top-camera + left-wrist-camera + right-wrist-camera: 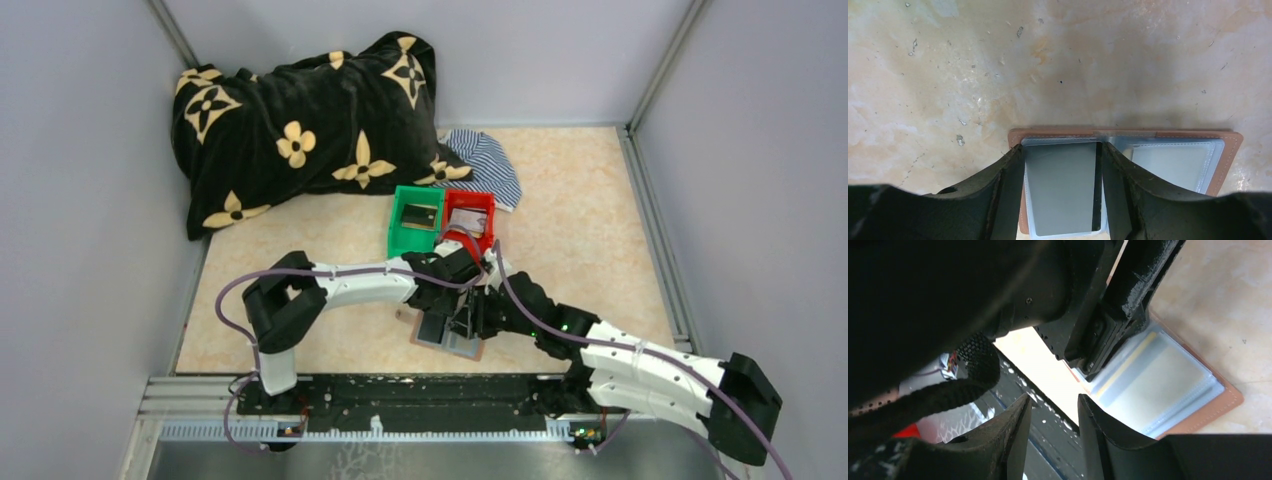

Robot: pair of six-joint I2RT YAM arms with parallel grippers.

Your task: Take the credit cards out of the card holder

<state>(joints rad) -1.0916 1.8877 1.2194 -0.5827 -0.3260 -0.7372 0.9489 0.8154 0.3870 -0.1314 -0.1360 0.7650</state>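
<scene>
The brown card holder (466, 347) lies open flat near the table's front edge. In the left wrist view its brown rim (1128, 133) frames two clear sleeves. A silvery-grey credit card (1060, 187) with a dark stripe sits in the left sleeve, a paler card (1173, 165) in the right one. My left gripper (1062, 150) is closed on the grey card, low over the holder, with one finger on either side of it. My right gripper (1054, 402) is open and empty, right next to the left gripper at the holder's (1168, 385) near side. Both grippers hide most of the holder from above.
A green bin (398, 232) holding a card (421, 215) and a red bin (488, 228) holding a card (463, 221) stand side by side behind the arms. A black flowered cloth (310, 125) and a striped cloth (490, 165) lie at the back. The table's metal front rail (400, 410) is just in front of the holder.
</scene>
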